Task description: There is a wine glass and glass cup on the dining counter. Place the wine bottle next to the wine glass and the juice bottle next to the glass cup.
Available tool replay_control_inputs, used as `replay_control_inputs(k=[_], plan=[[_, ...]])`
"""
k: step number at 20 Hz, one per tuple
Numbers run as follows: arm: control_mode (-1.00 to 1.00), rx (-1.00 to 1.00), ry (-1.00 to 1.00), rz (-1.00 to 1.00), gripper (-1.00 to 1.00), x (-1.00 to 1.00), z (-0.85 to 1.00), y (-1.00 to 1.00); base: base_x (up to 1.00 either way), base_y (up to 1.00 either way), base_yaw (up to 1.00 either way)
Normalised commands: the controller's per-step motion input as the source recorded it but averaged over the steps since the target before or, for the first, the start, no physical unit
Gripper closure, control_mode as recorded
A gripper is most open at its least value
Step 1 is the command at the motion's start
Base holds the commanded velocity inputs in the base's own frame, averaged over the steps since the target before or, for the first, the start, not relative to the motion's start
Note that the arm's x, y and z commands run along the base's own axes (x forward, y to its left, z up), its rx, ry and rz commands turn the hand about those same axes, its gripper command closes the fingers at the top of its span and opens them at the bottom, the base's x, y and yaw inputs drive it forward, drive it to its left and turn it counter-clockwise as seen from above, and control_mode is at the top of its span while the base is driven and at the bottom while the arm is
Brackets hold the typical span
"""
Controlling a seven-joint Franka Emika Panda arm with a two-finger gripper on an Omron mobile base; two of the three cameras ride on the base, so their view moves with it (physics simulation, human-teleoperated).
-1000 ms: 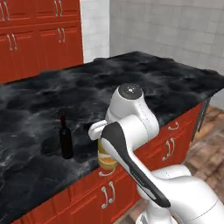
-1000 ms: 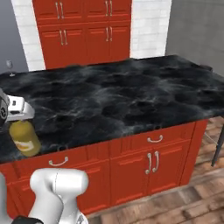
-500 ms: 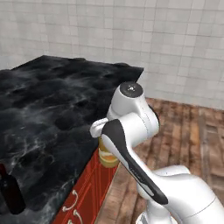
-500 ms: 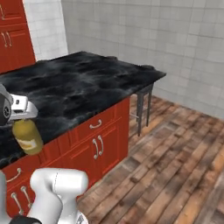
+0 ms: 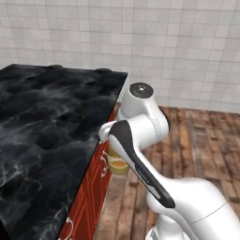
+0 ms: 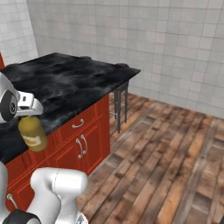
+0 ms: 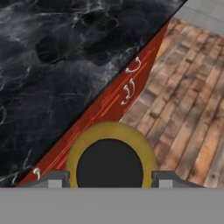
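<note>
My gripper (image 6: 28, 117) is shut on the neck of the juice bottle (image 6: 33, 134), a squat yellow-orange bottle that hangs upright in the air just off the front edge of the dining counter (image 6: 65, 81). In the left base view the juice bottle (image 5: 117, 162) peeks out from behind my arm, beside the red cabinet fronts. From above, the hand view has its black cap and yellow shoulder (image 7: 109, 162) between my fingertips (image 7: 56, 178), with the black veined dining counter (image 7: 52, 65) to the left. The wine bottle, wine glass and glass cup are out of view.
Red cabinet fronts (image 6: 81, 135) with silver handles run under the counter. A dark stool (image 6: 120, 99) stands at the counter's far end. Wooden floor (image 6: 166, 162) stretches to the right, up to a grey tiled wall (image 6: 166, 48).
The whole picture has shifted: the base has moved, and both views now face the counter's end and the floor. The wine bottle has left the view. The juice bottle stays in my grip.
</note>
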Motion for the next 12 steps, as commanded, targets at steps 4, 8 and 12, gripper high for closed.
replay_control_inputs(k=[4, 8, 12], plan=[[1.0, 0.0, 0.0, 0.0, 1.0, 0.0, 0.0, 0.0, -0.11, 0.17, -0.02], [1.0, 0.0, 0.0, 0.0, 1.0, 0.0, 0.0, 0.0, -0.45, 0.13, 0.0], [1.0, 0.0, 0.0, 0.0, 1.0, 0.0, 0.0, 0.0, -0.58, 0.14, 0.0]])
